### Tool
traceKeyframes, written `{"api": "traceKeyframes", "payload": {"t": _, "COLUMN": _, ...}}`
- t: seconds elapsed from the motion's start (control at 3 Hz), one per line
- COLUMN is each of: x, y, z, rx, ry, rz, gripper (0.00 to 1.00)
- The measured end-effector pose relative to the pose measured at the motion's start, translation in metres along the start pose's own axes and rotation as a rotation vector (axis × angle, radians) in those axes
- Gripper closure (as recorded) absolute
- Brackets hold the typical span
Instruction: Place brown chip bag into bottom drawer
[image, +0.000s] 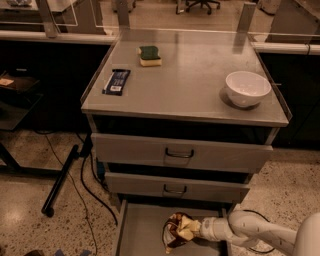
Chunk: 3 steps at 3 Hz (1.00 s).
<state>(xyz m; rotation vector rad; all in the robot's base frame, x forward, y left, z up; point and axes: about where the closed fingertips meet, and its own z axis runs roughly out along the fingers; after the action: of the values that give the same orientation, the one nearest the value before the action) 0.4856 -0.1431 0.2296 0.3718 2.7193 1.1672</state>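
The brown chip bag (176, 231), crinkled dark brown and pale tan, is inside the open bottom drawer (137, 227), near its right side, low over the grey floor. My gripper (194, 229) reaches in from the right on a white arm and is shut on the bag's right end. The drawer is pulled out beneath the two closed higher drawers (180, 154). The bag's lower part is just inside the bottom of the view.
On the cabinet top stand a white bowl (247, 88) at the right, a green-and-yellow sponge (150, 55) at the back and a dark blue flat wrapper (116, 81) at the left. A black bar (61, 179) and cables (87, 185) lie on the floor at the left.
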Motion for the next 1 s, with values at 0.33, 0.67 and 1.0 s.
{"api": "traceKeyframes", "payload": {"t": 0.33, "x": 0.0277, "y": -0.022, "z": -0.0094, "rx": 0.049, "ry": 0.026, "rz": 0.119, "gripper": 1.0}}
{"api": "traceKeyframes", "payload": {"t": 0.67, "x": 0.0341, "y": -0.0241, "z": -0.0092, "rx": 0.052, "ry": 0.035, "rz": 0.141, "gripper": 0.83}}
{"api": "traceKeyframes", "payload": {"t": 1.0, "x": 0.0341, "y": -0.0241, "z": -0.0092, "rx": 0.052, "ry": 0.035, "rz": 0.141, "gripper": 0.6}}
